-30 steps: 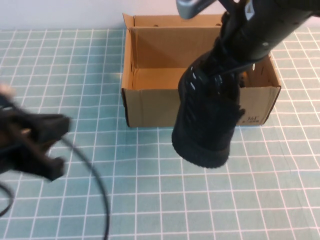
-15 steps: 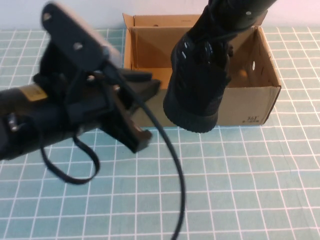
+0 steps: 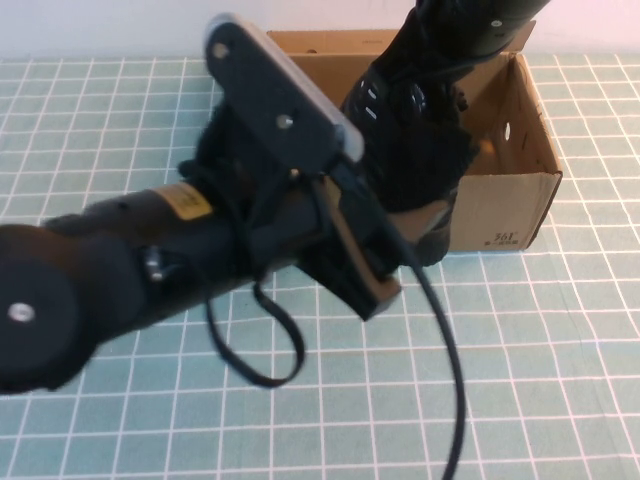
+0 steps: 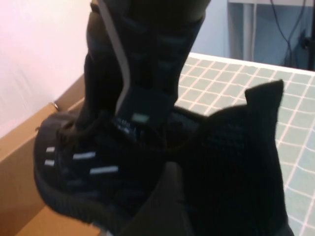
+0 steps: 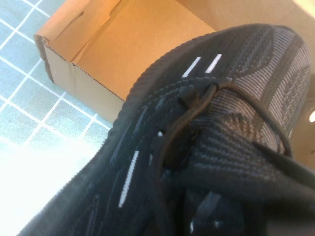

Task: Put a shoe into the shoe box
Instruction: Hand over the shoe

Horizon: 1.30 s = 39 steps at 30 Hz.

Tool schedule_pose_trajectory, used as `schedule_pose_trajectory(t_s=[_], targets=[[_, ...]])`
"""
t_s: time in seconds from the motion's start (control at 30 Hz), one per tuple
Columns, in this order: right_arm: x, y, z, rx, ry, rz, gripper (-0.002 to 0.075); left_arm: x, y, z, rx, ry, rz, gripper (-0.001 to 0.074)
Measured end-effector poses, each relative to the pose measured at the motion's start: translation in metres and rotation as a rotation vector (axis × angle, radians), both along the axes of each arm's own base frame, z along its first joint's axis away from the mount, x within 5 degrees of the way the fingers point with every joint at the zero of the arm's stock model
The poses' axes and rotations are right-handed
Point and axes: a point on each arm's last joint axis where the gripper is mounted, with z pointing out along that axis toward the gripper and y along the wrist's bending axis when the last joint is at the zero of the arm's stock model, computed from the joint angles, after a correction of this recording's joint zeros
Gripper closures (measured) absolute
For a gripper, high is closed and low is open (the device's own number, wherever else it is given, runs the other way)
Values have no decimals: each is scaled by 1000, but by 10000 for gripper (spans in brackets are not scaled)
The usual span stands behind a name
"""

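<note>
The black knit shoe (image 3: pixel 405 140) hangs in the air over the front wall of the brown cardboard shoe box (image 3: pixel 505 205), its heel facing the table's front. My right gripper (image 3: pixel 440 75) comes down from the top right and is shut on the shoe at its opening. My left gripper (image 3: pixel 375 265) reaches in from the lower left and sits against the shoe's heel, in front of the box. The left wrist view shows the shoe's (image 4: pixel 98 162) white dashes and heel tab close up, with the box (image 4: pixel 19 162) behind. The right wrist view shows the laces of the shoe (image 5: pixel 206 123) above the open box (image 5: pixel 98 54).
The table is covered by a teal mat with a white grid (image 3: pixel 520 380). My left arm (image 3: pixel 120 270) and its black cable (image 3: pixel 440 360) lie across the middle of the high view and hide the box's left half.
My left arm has swung in from the left edge to the shoe's heel. My right gripper has carried the shoe up and back, from in front of the box to over it.
</note>
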Motion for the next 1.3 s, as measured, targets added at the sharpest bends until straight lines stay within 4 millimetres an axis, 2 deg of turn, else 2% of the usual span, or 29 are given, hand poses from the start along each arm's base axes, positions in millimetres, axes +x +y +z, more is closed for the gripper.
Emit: schedule_pose_trajectory(t_s=[0.2, 0.5, 0.87, 1.3], targets=[[0, 0, 0, 4, 3, 2, 727, 0, -14, -7, -17, -6, 1, 93], [-1, 2, 0, 22, 16, 6, 727, 10, -16, -4, -130, 5, 102, 93], [-2, 2, -1, 27, 19, 8, 727, 21, -28, -25, -85, 43, 119, 92], [-2, 3, -1, 36, 26, 11, 727, 26, -26, -25, -82, 1, 160, 92]])
